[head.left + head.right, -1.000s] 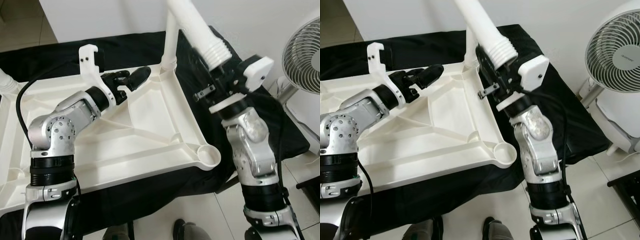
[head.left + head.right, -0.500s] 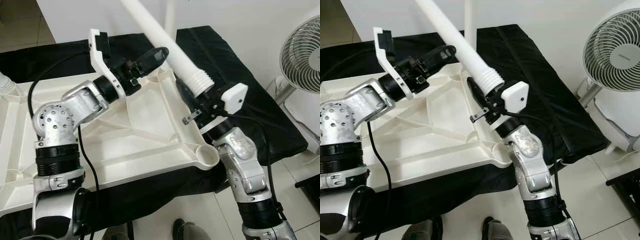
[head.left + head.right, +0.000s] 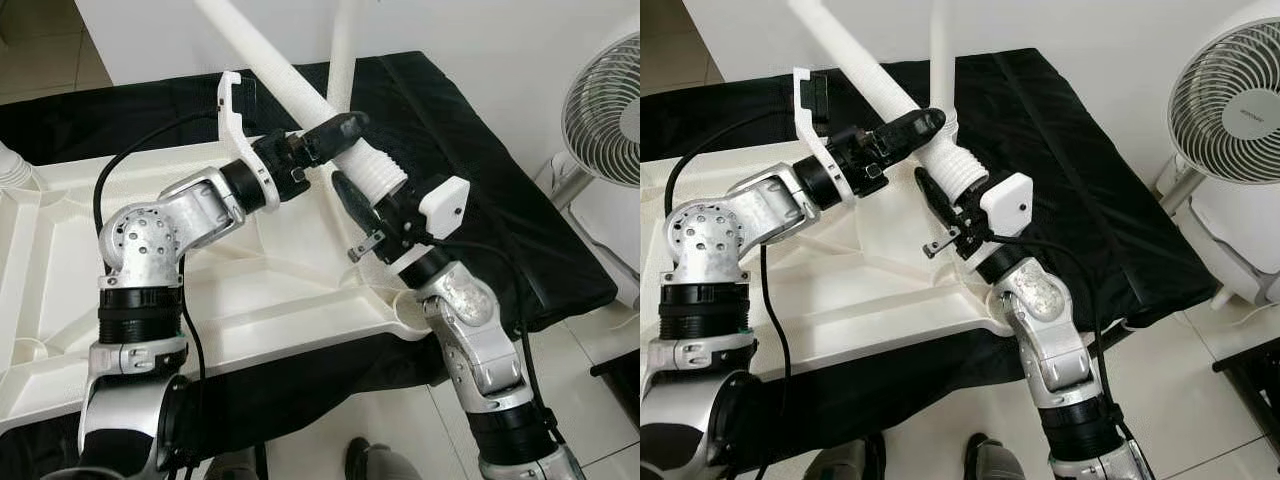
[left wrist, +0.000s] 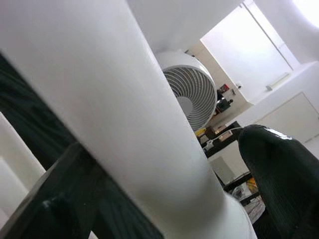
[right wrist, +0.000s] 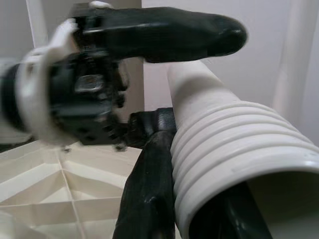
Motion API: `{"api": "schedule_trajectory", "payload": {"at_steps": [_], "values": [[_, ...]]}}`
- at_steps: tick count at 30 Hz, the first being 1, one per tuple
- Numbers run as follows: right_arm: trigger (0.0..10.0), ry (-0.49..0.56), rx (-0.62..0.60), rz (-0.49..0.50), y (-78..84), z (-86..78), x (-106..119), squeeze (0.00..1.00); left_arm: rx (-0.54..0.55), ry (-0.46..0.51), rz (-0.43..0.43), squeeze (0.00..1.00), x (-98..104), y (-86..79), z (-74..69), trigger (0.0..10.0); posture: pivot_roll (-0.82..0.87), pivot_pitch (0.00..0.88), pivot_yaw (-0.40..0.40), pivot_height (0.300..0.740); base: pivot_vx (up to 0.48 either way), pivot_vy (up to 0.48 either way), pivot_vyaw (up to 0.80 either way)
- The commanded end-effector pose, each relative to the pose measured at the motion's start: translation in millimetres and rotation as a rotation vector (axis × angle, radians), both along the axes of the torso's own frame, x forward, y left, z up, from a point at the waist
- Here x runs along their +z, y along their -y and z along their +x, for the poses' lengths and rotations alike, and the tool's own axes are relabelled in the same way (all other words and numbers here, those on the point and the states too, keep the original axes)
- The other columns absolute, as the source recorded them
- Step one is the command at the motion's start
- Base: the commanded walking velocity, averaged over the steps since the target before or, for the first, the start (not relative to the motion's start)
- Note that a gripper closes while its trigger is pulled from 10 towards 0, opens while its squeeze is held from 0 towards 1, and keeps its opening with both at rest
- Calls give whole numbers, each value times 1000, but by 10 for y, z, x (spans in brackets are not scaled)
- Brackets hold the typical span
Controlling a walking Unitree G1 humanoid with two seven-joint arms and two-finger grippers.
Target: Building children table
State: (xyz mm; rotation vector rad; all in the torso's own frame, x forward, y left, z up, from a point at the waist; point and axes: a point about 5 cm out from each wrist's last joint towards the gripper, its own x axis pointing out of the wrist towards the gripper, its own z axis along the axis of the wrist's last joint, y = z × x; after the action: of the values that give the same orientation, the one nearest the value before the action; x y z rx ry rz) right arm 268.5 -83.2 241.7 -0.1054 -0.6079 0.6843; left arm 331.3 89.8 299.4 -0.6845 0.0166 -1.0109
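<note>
The right end effector clamps the table leg [image 3: 290, 85], the left is open around it; left wrist view reveals a fan [image 4: 188, 88].

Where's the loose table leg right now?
The white leg slants above the upturned tabletop near its far right corner, its threaded end held by the right gripper and the left gripper just above.

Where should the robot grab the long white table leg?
Best on the smooth round shaft of the table leg, just above its ribbed screw end, closing from both sides. The right gripper already clamps the threads, so the left gripper takes the shaft.
</note>
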Motion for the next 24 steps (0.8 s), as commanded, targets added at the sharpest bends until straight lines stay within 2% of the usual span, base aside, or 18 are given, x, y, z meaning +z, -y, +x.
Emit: {"api": "schedule_trajectory", "payload": {"at_steps": [1, 6, 10, 17, 18, 20, 21, 22, 24], "values": [[10000, -13, 23, -4, -40, -44, -24, 0, -27, 48, -28, 0, 68, -9, 1, 10000, 65, 186, 6, 740, 0, 0, 0], [10000, -39, 23, -9, -82, -100, -123, 0, 31, 53, 4, 0, 116, -60, 105, 10000, 68, 187, 7, 740, 0, 0, 0], [10000, -40, 18, -13, -81, -121, -138, 0, 39, 56, 0, 0, 154, -87, 133, 10000, 68, 187, 7, 740, 0, 0, 0], [10000, -62, -19, -5, -24, -160, -183, 0, 122, 59, 20, 0, 261, -220, 267, 10000, 68, 184, 14, 740, 0, 0, 0], [10000, -68, -26, -5, -11, -167, -196, 0, 137, 62, 18, 0, 282, -250, 285, 8863, 68, 184, 14, 740, 0, 0, 0], [10000, -71, -31, -5, -3, -171, -203, 0, 147, 64, 18, 0, 294, -268, 294, 8863, 68, 184, 14, 740, 0, 0, 0], [10000, -75, -38, -5, 7, -174, -215, 0, 156, 62, 16, 0, 300, -289, 302, 3294, 69, 182, 14, 740, 0, 0, 0], [10000, -79, -44, -5, 18, -177, -226, 0, 165, 54, 18, 0, 296, -307, 311, 2824, 69, 182, 14, 740, 0, 0, 0], [10000, -81, -47, -6, 24, -179, -233, 0, 170, 48, 19, 0, 293, -318, 317, 2824, 69, 182, 14, 740, 0, 0, 0]]}}
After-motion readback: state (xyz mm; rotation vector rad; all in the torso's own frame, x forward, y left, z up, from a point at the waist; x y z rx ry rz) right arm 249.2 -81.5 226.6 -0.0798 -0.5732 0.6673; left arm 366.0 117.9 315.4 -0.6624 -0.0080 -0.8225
